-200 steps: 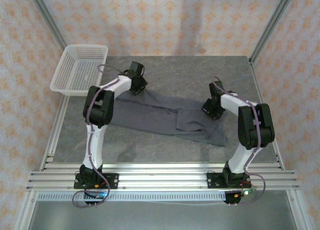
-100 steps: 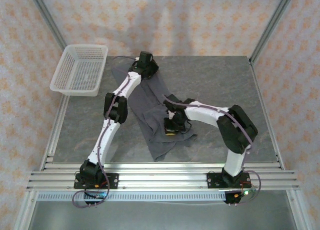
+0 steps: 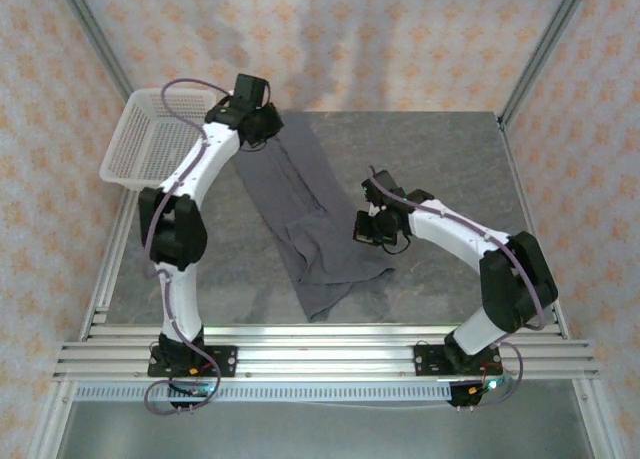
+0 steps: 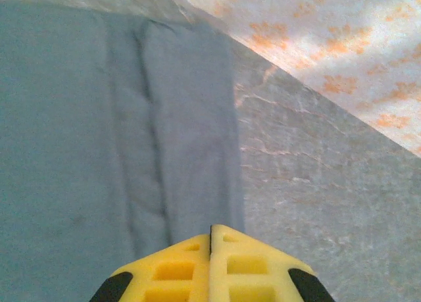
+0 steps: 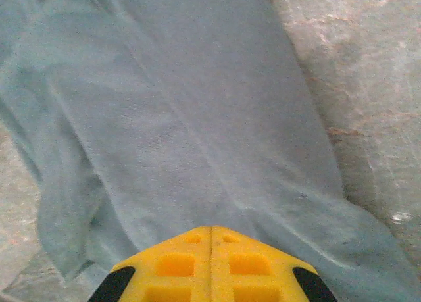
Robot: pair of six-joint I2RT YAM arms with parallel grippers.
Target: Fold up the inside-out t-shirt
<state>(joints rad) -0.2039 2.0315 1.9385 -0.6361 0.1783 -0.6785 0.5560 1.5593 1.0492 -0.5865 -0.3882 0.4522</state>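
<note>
Grey soft t-shirt (image 3: 300,194) lies as a long wrinkled strip from the far-left corner of the table (image 3: 450,169); left gripper (image 4: 210,233) and right gripper (image 5: 210,231) both hover above it, jaws closed.

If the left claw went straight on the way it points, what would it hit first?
Most likely the t-shirt: the left claw is shut above it, and the cloth stretches straight ahead over the table, though depth is unclear.
</note>
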